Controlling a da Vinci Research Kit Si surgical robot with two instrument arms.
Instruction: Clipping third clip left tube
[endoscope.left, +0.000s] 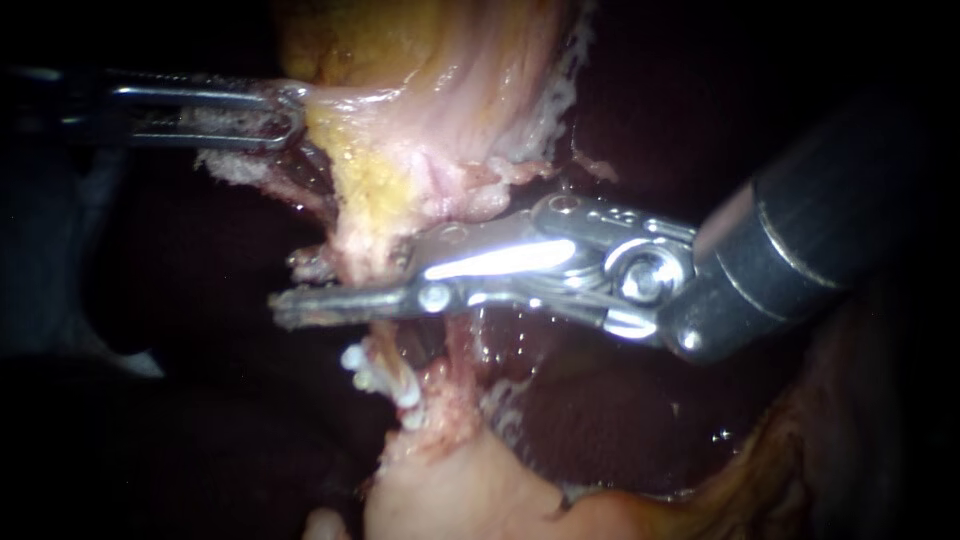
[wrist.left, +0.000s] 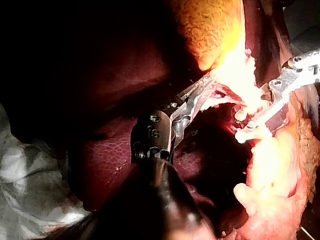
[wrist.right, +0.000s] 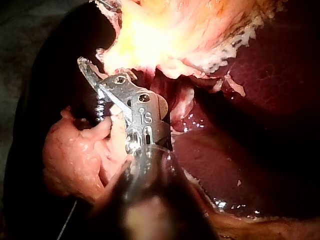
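Dark liver (endoscope.left: 560, 400) behind. Left instrument (endoscope.left: 285, 112) at 10 o'clock, jaws clamped on gallbladder (endoscope.left: 420, 150). Right instrument (endoscope.left: 340, 282) jaws part-open, straddling left tube (endoscope.left: 388, 350). White clips (endoscope.left: 362, 378) at 7 o'clock below them. Third clip looks unsqueezed, I reckon.

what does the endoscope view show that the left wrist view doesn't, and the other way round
Only the endoscope view: white clips on the left tube, just below where the right instrument crosses it. Glare hides that spot in the other view.
Only the left wrist view: a pale cloth beside the liver.
Both: the left instrument with its jaws shut on the gallbladder edge, and the right instrument reaching the tube.
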